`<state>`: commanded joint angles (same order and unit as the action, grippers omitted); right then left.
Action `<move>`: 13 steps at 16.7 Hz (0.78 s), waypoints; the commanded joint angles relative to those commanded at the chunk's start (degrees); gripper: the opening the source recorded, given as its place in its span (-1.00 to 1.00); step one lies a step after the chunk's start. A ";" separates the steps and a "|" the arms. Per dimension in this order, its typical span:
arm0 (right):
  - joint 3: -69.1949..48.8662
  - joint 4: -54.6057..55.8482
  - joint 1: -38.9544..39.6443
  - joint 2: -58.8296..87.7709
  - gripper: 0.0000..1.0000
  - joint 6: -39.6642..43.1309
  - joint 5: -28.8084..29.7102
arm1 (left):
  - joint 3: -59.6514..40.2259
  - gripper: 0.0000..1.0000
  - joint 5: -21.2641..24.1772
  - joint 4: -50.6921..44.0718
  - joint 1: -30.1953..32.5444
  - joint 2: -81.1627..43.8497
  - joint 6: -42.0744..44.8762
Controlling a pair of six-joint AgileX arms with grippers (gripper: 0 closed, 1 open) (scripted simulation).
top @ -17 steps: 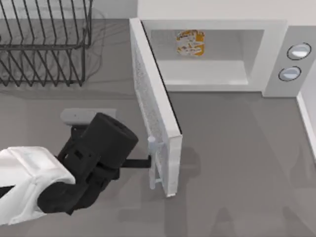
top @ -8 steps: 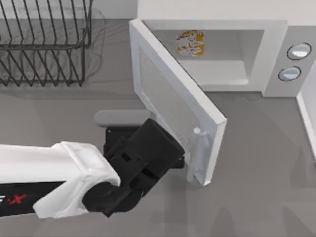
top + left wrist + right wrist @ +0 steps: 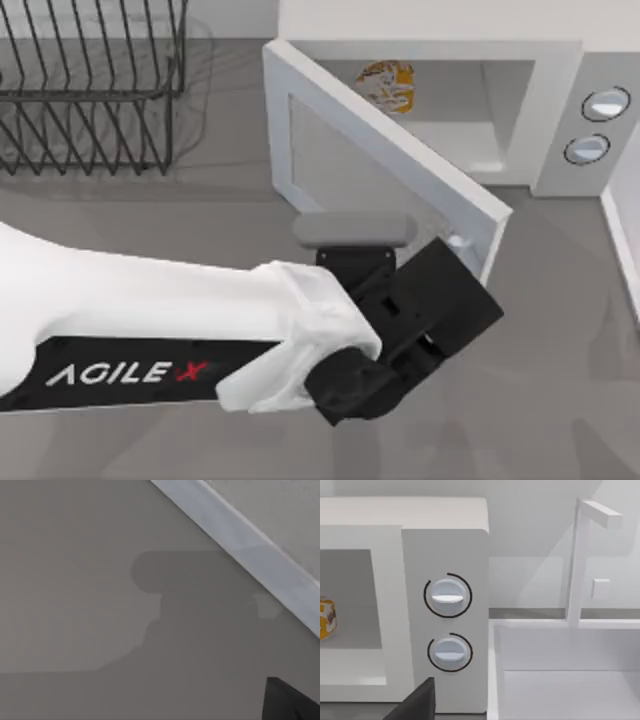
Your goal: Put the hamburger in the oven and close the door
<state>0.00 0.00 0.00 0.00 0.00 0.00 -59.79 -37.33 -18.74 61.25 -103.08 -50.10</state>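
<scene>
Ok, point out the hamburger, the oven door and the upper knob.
hamburger (image 3: pixel 387 84), top view, its orange-blotched top.
oven door (image 3: pixel 345 150), top view, its recessed panel.
upper knob (image 3: pixel 447 596), right wrist view, its centre.

**A:** How many things of each kind can you count on the table?

**B:** You have one oven (image 3: pixel 545 120), with one door (image 3: pixel 385 165) standing partly open. Inside the cavity you can count one hamburger (image 3: pixel 388 85).

**A:** And the controls?

**B:** You see two round knobs on the side panel: an upper knob (image 3: pixel 447 595) and a lower knob (image 3: pixel 449 652).

**A:** Anything else to tally?

**B:** One black wire dish rack (image 3: pixel 95 90) at the top view's left, one white sink basin (image 3: pixel 565 670) beside the oven, and one white AgileX arm (image 3: pixel 150 340) reaching across the table.
</scene>
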 joint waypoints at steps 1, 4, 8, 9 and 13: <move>0.00 0.00 0.00 0.00 1.00 0.00 0.00 | -2.37 -1.00 -0.48 -1.20 0.99 -1.91 -1.14; 0.00 0.00 0.00 0.00 1.00 0.00 0.00 | -5.88 -1.00 -1.39 -3.32 2.68 -5.13 -3.13; 0.00 0.00 0.00 0.00 1.00 0.00 0.00 | -5.82 -1.00 -1.25 -3.16 2.44 -4.94 -3.12; 0.00 0.00 0.00 0.00 1.00 0.00 0.00 | -5.98 -1.00 -1.27 -3.26 2.52 -5.09 -3.17; 0.00 0.00 0.00 0.00 1.00 0.00 0.00 | -12.66 -1.00 -1.93 -7.15 4.83 -10.47 -4.96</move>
<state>0.00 0.00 0.00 0.00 0.00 0.00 -72.46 -39.25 -25.89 66.08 -113.55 -55.05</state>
